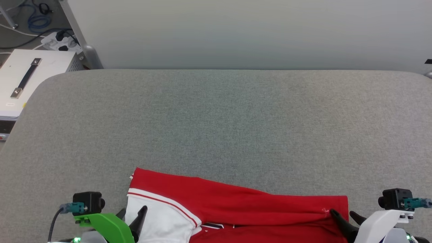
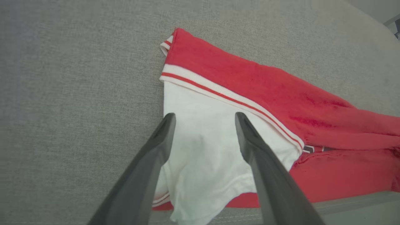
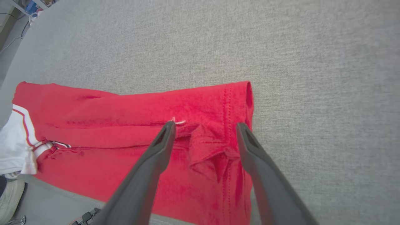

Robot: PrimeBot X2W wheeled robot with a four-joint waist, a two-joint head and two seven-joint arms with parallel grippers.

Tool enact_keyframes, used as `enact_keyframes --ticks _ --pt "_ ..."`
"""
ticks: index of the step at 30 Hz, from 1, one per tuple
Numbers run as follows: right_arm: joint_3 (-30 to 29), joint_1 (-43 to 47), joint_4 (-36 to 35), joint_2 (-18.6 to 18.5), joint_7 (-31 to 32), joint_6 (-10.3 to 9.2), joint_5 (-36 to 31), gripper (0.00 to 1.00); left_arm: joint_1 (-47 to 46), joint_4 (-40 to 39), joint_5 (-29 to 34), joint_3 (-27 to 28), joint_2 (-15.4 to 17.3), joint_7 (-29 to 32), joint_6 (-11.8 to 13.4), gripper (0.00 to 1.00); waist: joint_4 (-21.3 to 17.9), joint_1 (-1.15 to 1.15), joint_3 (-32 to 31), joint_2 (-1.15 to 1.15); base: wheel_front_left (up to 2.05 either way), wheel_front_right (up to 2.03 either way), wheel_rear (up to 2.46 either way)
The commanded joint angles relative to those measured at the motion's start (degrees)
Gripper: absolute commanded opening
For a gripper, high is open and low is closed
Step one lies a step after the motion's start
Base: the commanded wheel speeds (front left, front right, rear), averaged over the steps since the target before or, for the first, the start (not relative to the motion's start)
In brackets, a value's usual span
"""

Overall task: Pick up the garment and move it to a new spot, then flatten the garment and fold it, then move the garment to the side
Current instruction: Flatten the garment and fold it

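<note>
The garment (image 1: 236, 202), a red jersey shirt with a white sleeve and red-white striped trim, lies folded in a long band along the near edge of the grey table (image 1: 216, 118). My left gripper (image 1: 132, 212) stands open over the white sleeve (image 2: 203, 150), its fingers apart with nothing between them. At the garment's right end my right gripper (image 1: 342, 214) is open too, and its fingers straddle the rumpled red hem (image 3: 212, 147). A strip of black lettering (image 2: 315, 148) peeks out in the fold.
A white equipment box with a black handle (image 1: 28, 77) stands off the table's left side, with a power strip and cables (image 1: 59, 40) behind it. A pale wall panel (image 1: 249, 33) rises behind the table. A shoe (image 3: 9, 193) shows below the table's near edge.
</note>
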Motion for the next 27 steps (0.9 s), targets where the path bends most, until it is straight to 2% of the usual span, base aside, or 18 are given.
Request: enact_keyframes --ticks 1,6,14,20,27 --pt "-0.46 1.03 -1.61 -0.16 0.62 -0.03 -0.33 1.0 -1.41 -0.67 1.62 0.22 0.19 -0.82 0.35 1.0 -0.11 0.0 -0.56 0.0 0.0 0.0 0.0" --pt "-3.79 2.58 -6.57 0.04 4.15 -0.03 -0.69 1.0 -2.24 -3.17 5.02 1.39 0.63 -5.23 2.25 1.0 -0.09 0.0 -1.35 0.0 0.0 0.0 0.0" --pt "-11.19 3.28 -9.46 0.08 11.66 -0.03 -3.01 1.0 -4.1 -6.39 11.39 3.65 0.08 -14.1 5.79 1.0 1.42 0.0 -0.09 0.0 0.0 0.0 0.0" --pt "-11.82 2.01 -8.82 0.67 15.32 -0.03 -3.04 1.0 -5.77 -8.74 17.55 5.89 -0.99 -17.79 7.49 1.0 3.25 0.0 1.89 0.0 0.0 0.0 0.0" --pt "-8.88 0.94 -5.43 1.36 16.77 -0.03 -2.41 1.0 -5.43 -11.86 22.06 7.58 -2.7 -18.36 7.78 1.0 4.8 0.0 4.3 0.0 0.0 0.0 0.0"
